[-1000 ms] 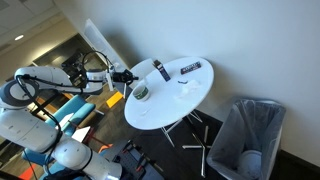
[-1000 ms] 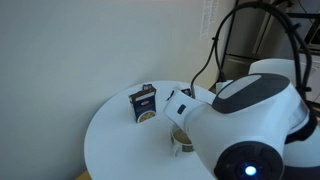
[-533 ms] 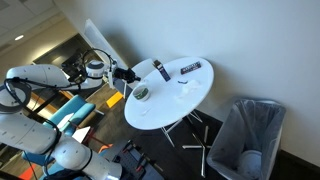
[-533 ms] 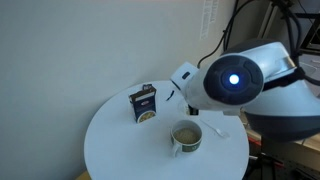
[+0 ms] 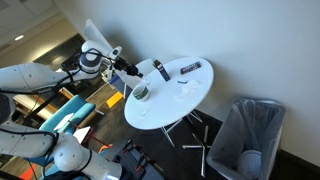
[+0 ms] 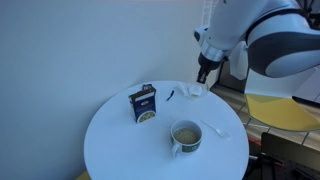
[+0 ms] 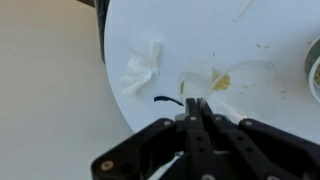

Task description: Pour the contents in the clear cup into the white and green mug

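Observation:
The white and green mug (image 5: 141, 92) stands on the round white table (image 5: 190, 100); it also shows in an exterior view (image 6: 186, 135) and at the right edge of the wrist view (image 7: 314, 70). The clear cup (image 7: 238, 78) is held up above the table, with a yellowish bit at its mouth. My gripper (image 7: 195, 104) is shut on the cup's thin wall, raised above the table's edge. It shows in both exterior views (image 5: 125, 66) (image 6: 205, 70).
A crumpled white tissue (image 7: 142, 68) and a small black scrap (image 7: 166, 100) lie near the table edge. A tall dark container (image 5: 160, 70) (image 6: 144, 103) and a flat dark bar (image 5: 190, 68) stand further on. A grey bin (image 5: 245, 140) stands beside the table.
The arm has lifted up and drawn back from over the mug to the table's edge. The mug now shows unblocked. Nothing on the table has moved.

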